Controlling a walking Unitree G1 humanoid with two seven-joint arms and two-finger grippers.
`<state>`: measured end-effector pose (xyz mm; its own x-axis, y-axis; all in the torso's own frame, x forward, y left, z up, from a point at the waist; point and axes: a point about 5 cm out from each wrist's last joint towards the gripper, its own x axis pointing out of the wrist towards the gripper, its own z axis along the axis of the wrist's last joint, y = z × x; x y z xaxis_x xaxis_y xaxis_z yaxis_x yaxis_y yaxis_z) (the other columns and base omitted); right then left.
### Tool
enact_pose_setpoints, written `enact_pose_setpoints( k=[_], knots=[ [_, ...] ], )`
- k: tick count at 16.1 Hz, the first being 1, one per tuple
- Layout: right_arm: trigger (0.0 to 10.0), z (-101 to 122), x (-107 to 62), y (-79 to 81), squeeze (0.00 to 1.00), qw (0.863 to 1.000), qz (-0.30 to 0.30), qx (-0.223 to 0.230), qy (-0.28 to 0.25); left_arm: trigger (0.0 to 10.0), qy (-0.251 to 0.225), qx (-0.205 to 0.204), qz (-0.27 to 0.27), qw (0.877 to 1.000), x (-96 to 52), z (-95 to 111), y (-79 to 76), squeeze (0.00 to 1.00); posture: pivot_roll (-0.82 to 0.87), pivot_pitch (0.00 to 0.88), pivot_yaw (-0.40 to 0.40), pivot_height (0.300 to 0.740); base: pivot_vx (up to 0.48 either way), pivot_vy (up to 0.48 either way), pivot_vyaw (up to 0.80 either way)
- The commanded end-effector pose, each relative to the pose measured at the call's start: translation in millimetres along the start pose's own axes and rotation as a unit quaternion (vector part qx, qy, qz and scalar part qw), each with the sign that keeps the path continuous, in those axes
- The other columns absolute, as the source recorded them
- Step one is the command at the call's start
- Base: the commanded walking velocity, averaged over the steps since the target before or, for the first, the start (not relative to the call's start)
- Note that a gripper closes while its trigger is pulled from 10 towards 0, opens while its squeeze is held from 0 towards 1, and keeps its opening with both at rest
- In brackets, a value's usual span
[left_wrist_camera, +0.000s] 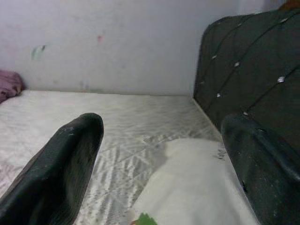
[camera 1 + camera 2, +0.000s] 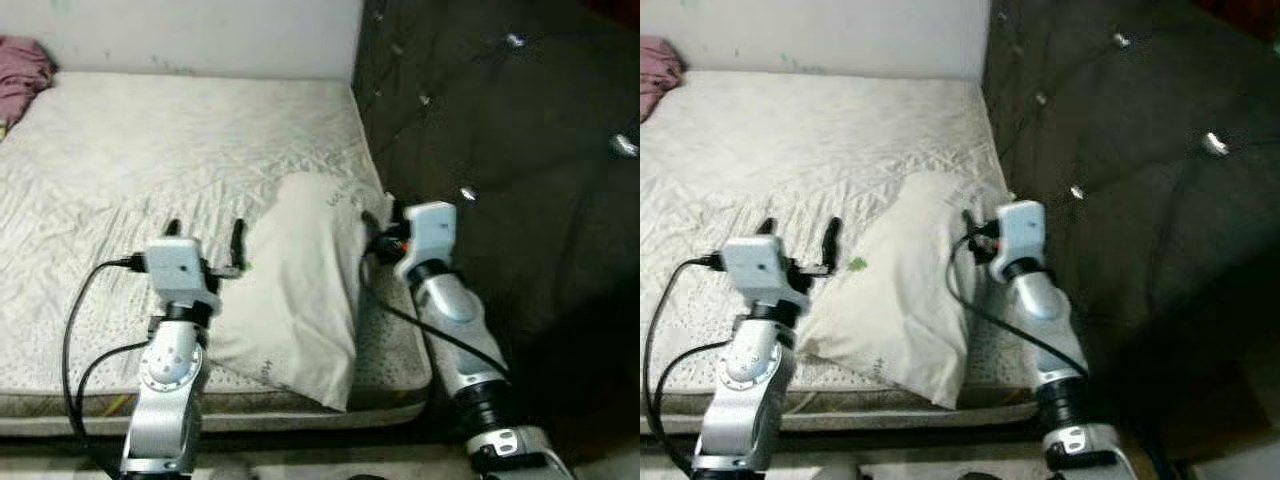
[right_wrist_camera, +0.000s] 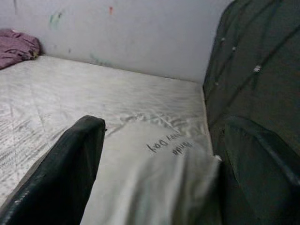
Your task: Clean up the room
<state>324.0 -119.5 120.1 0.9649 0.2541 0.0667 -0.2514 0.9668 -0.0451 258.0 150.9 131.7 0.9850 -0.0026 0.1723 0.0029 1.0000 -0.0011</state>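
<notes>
Two silver arms reached over the bare white quilted mattress [image 2: 150,150]. A soft white pillow with dark handwriting [image 2: 300,290] lay at the mattress's near right corner, close beside the dark tufted headboard [image 2: 500,150]. The left gripper [image 2: 205,235] hovered at the pillow's left edge, fingers spread apart and empty. The right gripper [image 2: 378,222] sat at the pillow's right edge, likewise spread, grasping nothing. A crumpled pink cloth [image 2: 20,75] lay at the far left.
</notes>
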Motion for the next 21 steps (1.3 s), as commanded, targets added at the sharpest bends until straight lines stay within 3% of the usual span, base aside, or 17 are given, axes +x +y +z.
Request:
enact_pose_setpoints(
  k=[1,8,11,15,18,21],
  knots=[
    [10.0,1.7,2.8,8.2,0.00,1.000,0.011,0.001,-0.004,10.0,0.003,0.004,0.009,1.000,-1.1,0.0,5.8,0.00,0.00,0.036,-0.041,0.740,0.000,0.000,0.00],
    [10.0,0.2,2.6,5.7,0.00,1.000,0.008,0.001,0.000,10.0,0.014,0.008,0.019,1.000,-4.7,-3.7,7.9,0.00,0.00,0.038,-0.045,0.740,0.000,0.000,-0.23],
    [10.0,-1.9,0.7,6.8,0.00,1.000,0.010,0.002,0.002,10.0,0.021,0.014,0.040,0.999,-12.6,-6.5,14.6,0.00,0.01,0.039,-0.044,0.740,0.000,0.000,0.00],
    [10.0,-1.0,-9.8,1.2,0.00,1.000,-0.011,0.026,-0.001,10.0,0.031,0.042,0.084,0.995,-27.6,-9.6,30.4,0.00,0.01,0.042,-0.053,0.740,0.000,0.000,0.00],
    [10.0,-9.8,-31.0,-2.4,0.00,0.999,-0.032,0.037,0.018,10.0,0.051,0.049,0.112,0.991,-43.9,-16.0,42.0,0.00,0.01,0.032,-0.057,0.740,0.000,0.000,0.00],
    [10.0,-8.3,-35.5,-3.6,0.00,0.998,-0.044,0.046,0.023,10.0,0.055,0.057,0.116,0.990,-45.3,-15.6,44.4,0.00,0.00,0.051,-0.038,0.740,0.000,0.000,0.00]
  ],
)
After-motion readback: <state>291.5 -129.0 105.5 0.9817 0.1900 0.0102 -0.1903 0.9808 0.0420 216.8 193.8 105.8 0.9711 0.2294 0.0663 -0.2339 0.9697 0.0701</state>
